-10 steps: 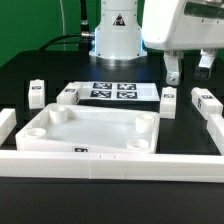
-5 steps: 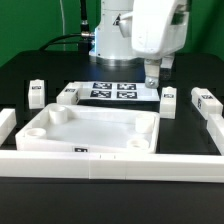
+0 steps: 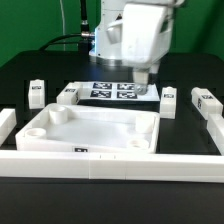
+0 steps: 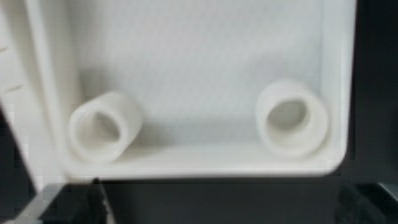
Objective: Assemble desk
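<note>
Above the far edge of the desk tabletop (image 3: 92,128), toward its corner on the exterior view's right, you have the gripper (image 3: 143,80) hanging from the white Panda arm (image 3: 138,35) and pointing down. Its dark fingers blur into the marker board (image 3: 110,90) behind them, but the jaws stand wide open.

The desk tabletop lies flat on the black table (image 3: 30,70), raised rim upward, with round sockets in its corners. In the wrist view you look down into one end of it (image 4: 196,60). There one socket (image 4: 107,130) and a second socket (image 4: 294,120) sit just inside the rim, and the black table (image 4: 196,200) shows past that edge.

Beyond the far edge you see four square tagged legs lying loose, all apart from the tabletop:
- The first leg (image 3: 36,93) lies out past the far corner on the exterior view's left.
- The second leg (image 3: 68,95) lies just beside the marker board's end on that side.
- The third leg (image 3: 169,100) lies just beside the board's other end, near the gripper.
- The fourth leg (image 3: 205,100) lies farther toward the exterior view's right.

The long white border wall (image 3: 110,162) runs just beside the tabletop's near edge and turns up past both of its short edges
</note>
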